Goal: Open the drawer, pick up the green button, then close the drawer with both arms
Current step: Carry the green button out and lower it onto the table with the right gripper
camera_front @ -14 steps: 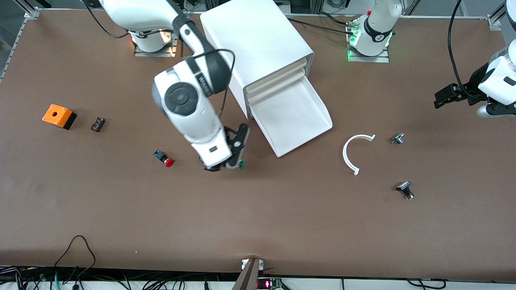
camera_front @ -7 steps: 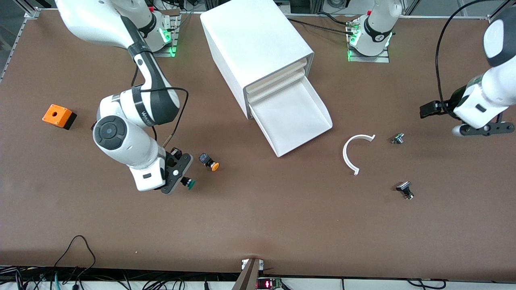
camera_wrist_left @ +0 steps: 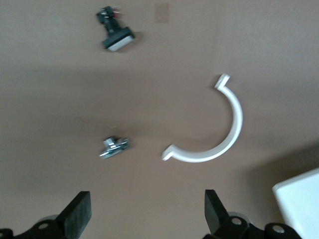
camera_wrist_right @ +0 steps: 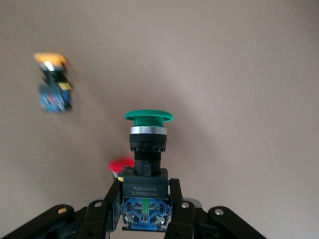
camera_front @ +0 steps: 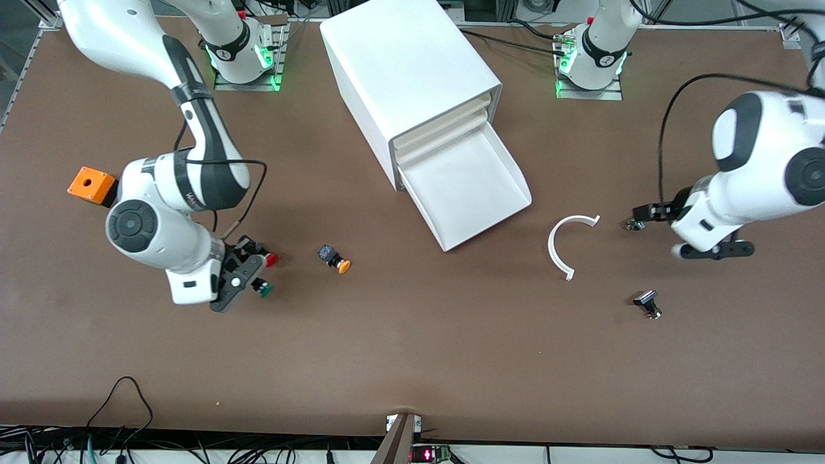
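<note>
A: The right arm's black two-finger gripper (camera_front: 248, 283) is up over the bare brown table (camera_front: 412, 361), toward the right arm's end, and its jaws are clenched on the small push button with the round green cap and black-and-blue body (camera_wrist_right: 147, 149).

B: Clear from the right wrist view: the fingers (camera_wrist_right: 102, 219) pinch the blue base, and the green cap points away from the wrist. The button is off the table, carried in the air.

A: Just beside that gripper lies the red-capped button (camera_front: 269, 259) on the table, and the orange-capped button (camera_front: 335, 258) lies between it and the cabinet.

B: Look at the wide shallow white plastic drawer (camera_front: 467, 190), the bottom one of the big white cabinet (camera_front: 406, 71). It stands pulled right out, sloped lip toward the front camera, nothing showing in its tray.

A: The left arm's black gripper (camera_wrist_left: 147, 216) hangs over the table at the left arm's end, jaws released and spread wide, nothing between them.

B: Under it, in the left wrist view, sit the curved white plastic arc (camera_wrist_left: 219, 134), a small silver metal part (camera_wrist_left: 113, 148) and a black switch with a pale flat cap (camera_wrist_left: 115, 36), all apart from one another.

A: An orange box with a round hole in its top (camera_front: 91, 184) rests at the right arm's end, partly covered by that arm.
</note>
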Controlling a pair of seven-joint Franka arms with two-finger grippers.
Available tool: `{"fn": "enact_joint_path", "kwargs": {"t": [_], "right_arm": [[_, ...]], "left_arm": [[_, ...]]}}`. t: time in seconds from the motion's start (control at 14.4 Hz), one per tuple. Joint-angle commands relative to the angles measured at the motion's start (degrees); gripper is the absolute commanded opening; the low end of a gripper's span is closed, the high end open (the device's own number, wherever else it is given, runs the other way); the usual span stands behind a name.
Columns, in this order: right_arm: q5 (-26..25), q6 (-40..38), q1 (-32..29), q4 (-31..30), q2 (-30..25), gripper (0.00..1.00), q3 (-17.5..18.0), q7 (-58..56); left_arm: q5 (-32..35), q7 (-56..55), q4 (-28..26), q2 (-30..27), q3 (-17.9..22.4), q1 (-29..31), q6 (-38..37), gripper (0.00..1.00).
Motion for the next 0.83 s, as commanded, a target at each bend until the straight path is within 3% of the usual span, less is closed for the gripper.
{"fn": "enact_joint_path", "kwargs": {"t": [0.0, 0.14, 0.42, 0.76], "right_arm": [[0.45, 1.62, -4.37, -7.92, -4.25, 0.28, 0.24, -0.93], [0.36, 3.11, -7.71, -10.21, -3.81, 0.29, 0.15, -5.73], [0.71, 8.56, -14.92, -15.66, -2.58, 0.3, 0.24, -17.7], [0.88, 14.44, -15.9, -24.09, -2.14, 0.34, 0.33, -18.24]], "left_arm": [[-2.03, -7.57, -1.13, 1.58, -1.48, -2.25, 5.03, 1.0], [-2.29, -14.84, -2.53, 3.6, -3.77, -3.39, 11.35, 1.0], [-2.29, -22.87, -10.53, 7.55, -4.3, -8.23, 32.17, 1.0], [-2.02, -24.55, -10.8, 12.39, -4.3, -11.21, 41.07, 1.0]]}}
